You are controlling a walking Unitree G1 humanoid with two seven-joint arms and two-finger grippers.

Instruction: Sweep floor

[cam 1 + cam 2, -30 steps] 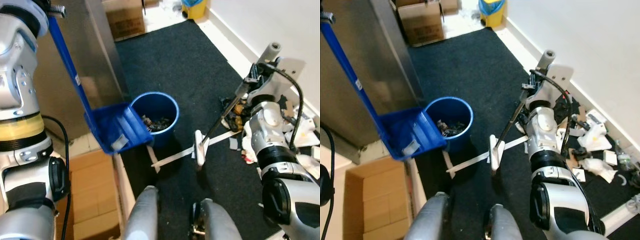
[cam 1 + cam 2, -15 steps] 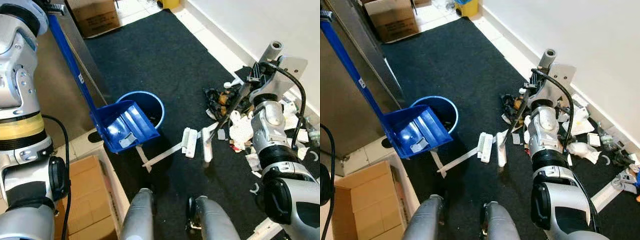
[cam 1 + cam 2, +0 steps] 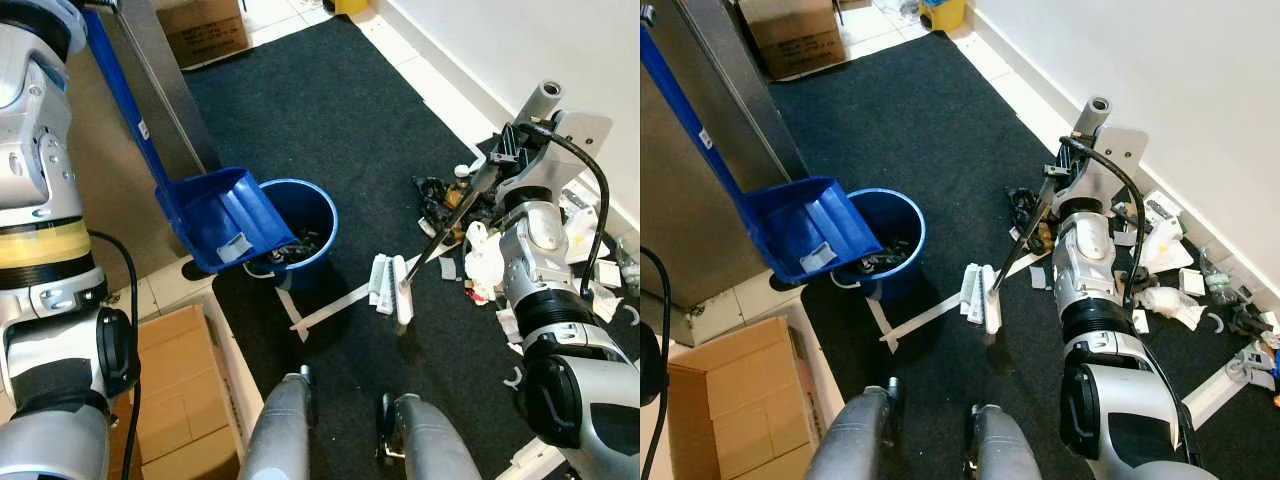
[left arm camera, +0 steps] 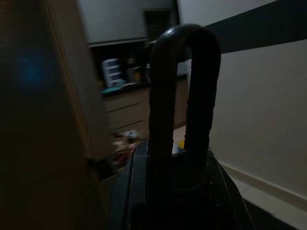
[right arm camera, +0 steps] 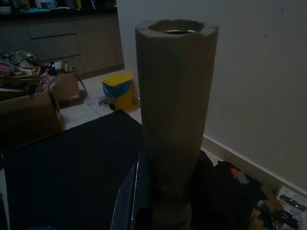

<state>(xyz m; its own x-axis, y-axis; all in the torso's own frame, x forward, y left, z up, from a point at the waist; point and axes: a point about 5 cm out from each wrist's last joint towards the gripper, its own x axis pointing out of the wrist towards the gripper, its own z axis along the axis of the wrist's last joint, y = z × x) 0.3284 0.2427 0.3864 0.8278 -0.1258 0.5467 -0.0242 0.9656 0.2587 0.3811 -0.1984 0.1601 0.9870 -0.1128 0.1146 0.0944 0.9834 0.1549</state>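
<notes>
A blue dustpan (image 3: 222,213) on a long blue handle (image 3: 122,92) hangs tilted over the left rim of a round blue bin (image 3: 305,228) with dark scraps inside. My left gripper (image 4: 177,184) is shut on the handle's dark loop top (image 4: 184,91). My right gripper (image 3: 508,152) is shut on the broom's grey handle (image 5: 175,91). Its dark stick slants down to the white broom head (image 3: 402,292) on the black carpet, pressed against a white flat piece (image 3: 380,283). A litter pile (image 3: 447,200) of dark and white scraps lies by the right wall.
A white strip (image 3: 330,312) lies on the carpet (image 3: 330,100) beside the bin. A steel cabinet (image 3: 150,45) rises on the left. One open cardboard box (image 3: 180,400) sits at the near left, another (image 3: 205,25) stands far back with a yellow bin (image 3: 940,12). My legs (image 3: 290,440) are below.
The view has swung. The dustpan has risen and shifted left against the bin's rim. The broom head has slid left up against the white flat piece.
</notes>
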